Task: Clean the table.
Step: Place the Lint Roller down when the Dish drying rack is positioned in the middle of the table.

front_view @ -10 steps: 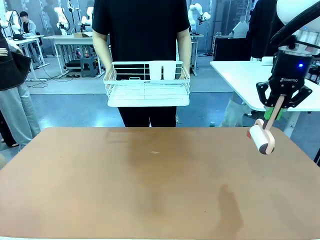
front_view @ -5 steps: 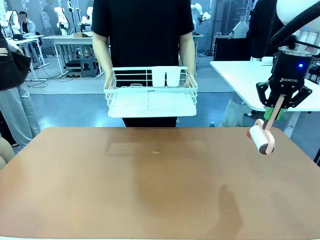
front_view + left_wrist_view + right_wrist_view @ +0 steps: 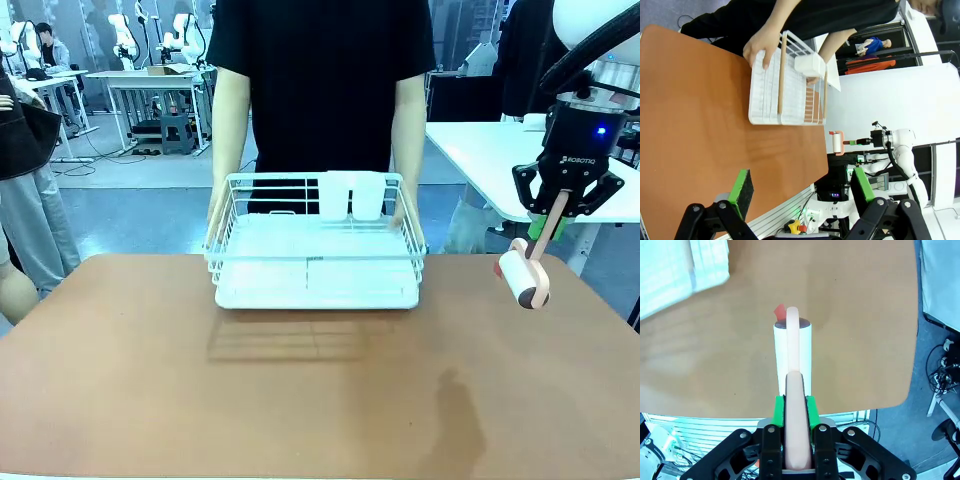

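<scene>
The table point(image 3: 300, 400) spans the lower half of the front view, its reddish-brown top bare across the near and middle areas; its near edge is cut off by the bottom of the frame. At its far edge a white wire rack point(image 3: 315, 250) is held low over or on the surface; whether its base touches the top cannot be told, though a shadow lies just in front of it. Two white cup-like holders point(image 3: 352, 195) sit at its far rail. A person in a black shirt point(image 3: 320, 80) stands behind it, one hand point(image 3: 214, 215) on each short side; the other hand point(image 3: 410, 215) is partly hidden by the wires. In the left wrist view the rack point(image 3: 787, 87) appears sideways, with a hand point(image 3: 761, 46) on its rim.

The right gripper point(image 3: 556, 215) hangs above the table's right far corner, jaws closed on the pinkish handle of a lint roller point(image 3: 523, 275), whose white roll points down and toward the table's middle, clear of the surface. In the right wrist view the green pads point(image 3: 779, 410) press the handle point(image 3: 794, 405) from both sides, and the roll point(image 3: 792, 357) is seen above the tabletop point(image 3: 855, 315); a small red tab at its tip is plain to see.

The left gripper point(image 3: 800, 187) in its own wrist view has its jaws wide apart, nothing between them, over the table's edge point(image 3: 700, 150).
</scene>
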Controlling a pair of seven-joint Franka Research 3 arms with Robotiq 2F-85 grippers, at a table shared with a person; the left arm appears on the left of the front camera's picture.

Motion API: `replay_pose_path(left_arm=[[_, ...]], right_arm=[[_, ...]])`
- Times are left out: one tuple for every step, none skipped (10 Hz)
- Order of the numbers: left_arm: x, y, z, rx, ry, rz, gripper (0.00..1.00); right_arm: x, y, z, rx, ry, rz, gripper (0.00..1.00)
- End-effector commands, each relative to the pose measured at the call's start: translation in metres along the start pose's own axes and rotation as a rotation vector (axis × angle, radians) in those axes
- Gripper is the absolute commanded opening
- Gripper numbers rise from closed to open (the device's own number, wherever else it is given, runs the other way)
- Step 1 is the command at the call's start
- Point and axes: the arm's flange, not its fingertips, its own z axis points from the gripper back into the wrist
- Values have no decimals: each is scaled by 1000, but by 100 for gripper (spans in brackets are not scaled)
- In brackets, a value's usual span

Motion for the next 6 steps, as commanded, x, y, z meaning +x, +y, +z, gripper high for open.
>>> replay_pose_path(left_arm=[[0, -2, 3, -13, -6, -7, 100], [0, -2, 3, -13, -6, -7, 100], [0, -2, 3, -13, -6, -7, 100], [0, -2, 3, -13, -6, -7, 100], [0, -2, 3, -13, -6, -7, 100], [0, -2, 3, -13, -6, -7, 100]], right_arm=[[0, 3, 3, 1, 3, 7, 21], [0, 3, 3, 1, 3, 7, 21], [0, 3, 3, 1, 3, 7, 21], [0, 3, 3, 1, 3, 7, 21], [0, 3, 3, 1, 3, 7, 21], [0, 3, 3, 1, 3, 7, 21]])
